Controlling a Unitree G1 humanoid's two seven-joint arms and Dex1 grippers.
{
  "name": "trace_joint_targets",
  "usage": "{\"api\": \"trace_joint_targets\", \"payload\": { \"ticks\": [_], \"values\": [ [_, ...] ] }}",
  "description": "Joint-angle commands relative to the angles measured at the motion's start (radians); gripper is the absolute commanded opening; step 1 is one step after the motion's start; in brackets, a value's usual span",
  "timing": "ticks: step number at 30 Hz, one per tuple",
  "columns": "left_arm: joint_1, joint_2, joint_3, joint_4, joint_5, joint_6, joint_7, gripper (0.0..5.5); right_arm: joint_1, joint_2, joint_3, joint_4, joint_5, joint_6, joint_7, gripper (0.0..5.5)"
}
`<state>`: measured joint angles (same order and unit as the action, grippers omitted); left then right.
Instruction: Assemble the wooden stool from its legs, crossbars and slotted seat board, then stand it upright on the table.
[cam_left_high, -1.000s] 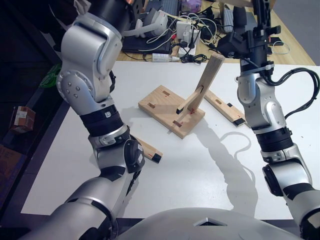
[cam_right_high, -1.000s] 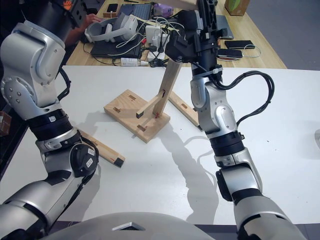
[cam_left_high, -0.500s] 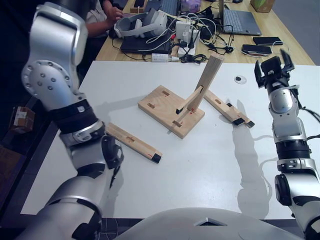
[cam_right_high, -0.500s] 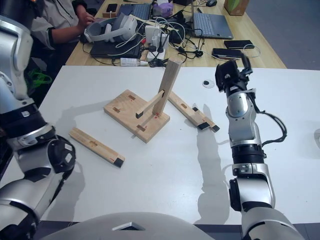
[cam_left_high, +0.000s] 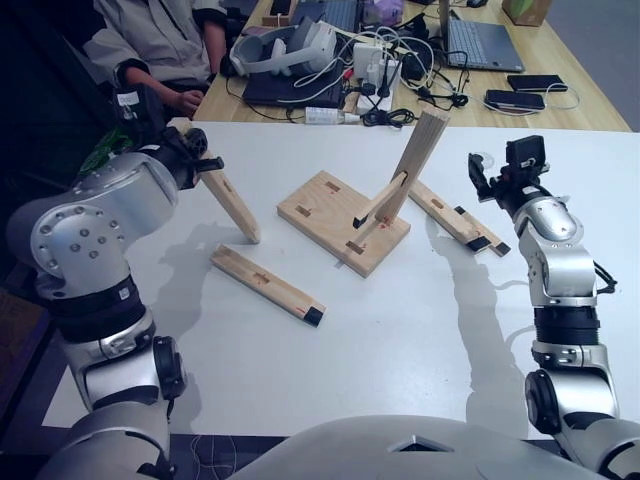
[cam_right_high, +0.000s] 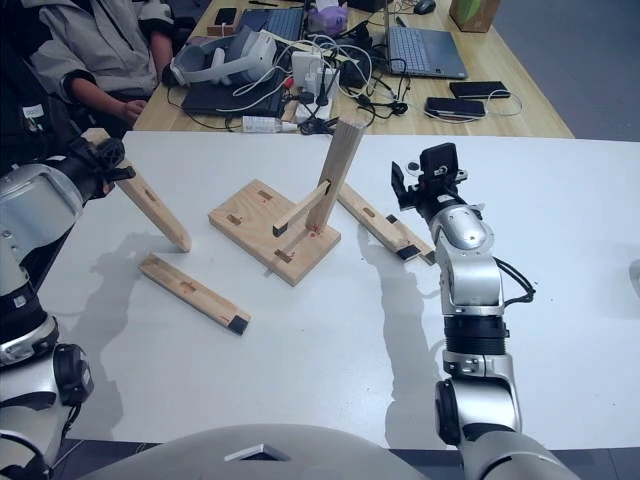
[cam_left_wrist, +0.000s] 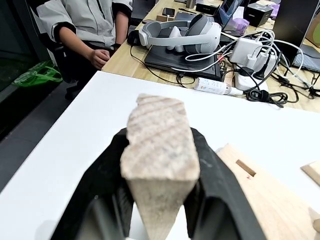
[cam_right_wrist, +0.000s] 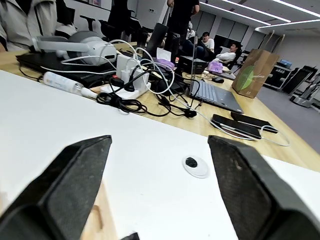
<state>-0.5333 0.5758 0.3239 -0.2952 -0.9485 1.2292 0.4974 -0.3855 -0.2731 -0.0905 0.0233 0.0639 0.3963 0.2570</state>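
I see the flat, slotted seat board (cam_left_high: 325, 212) mid-table (cam_left_high: 400, 340), with one square pale-wood leg (cam_left_high: 418, 150) slanting up from it. My left gripper (cam_left_wrist: 160, 167) is clamped on a tilted second leg (cam_left_high: 232, 205) at its rough end grain. My right gripper (cam_right_wrist: 159, 190) has its fingers apart, near two black-tipped pieces (cam_left_high: 460, 218).

Silver arm shells (cam_left_high: 75, 235), black joints, black right hand (cam_left_high: 500, 166), cable (cam_right_high: 517, 284).

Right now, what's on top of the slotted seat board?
One leg leans up from the seat board, with a crossbar attached. The leg's foot hides its slot.
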Motion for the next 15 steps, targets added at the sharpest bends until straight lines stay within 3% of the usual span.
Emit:
{"api": "trace_joint_targets", "payload": {
  "ticks": [1,9,15],
  "values": [
    [0.008,-0.127,-0.025,0.023,0.074,-0.050,0.003,1.02,0.020,0.039,0.002,-0.071,0.042,0.076,-0.011,3.57],
    [-0.002,-0.322,0.028,0.162,0.234,-0.279,0.008,1.02,0.025,0.049,0.016,-0.086,0.056,0.115,-0.013,3.57],
    [-0.105,-0.423,-0.029,0.419,0.323,-0.497,-0.165,1.02,0.045,0.065,0.034,-0.089,0.053,0.124,-0.017,3.57]
  ]
}}
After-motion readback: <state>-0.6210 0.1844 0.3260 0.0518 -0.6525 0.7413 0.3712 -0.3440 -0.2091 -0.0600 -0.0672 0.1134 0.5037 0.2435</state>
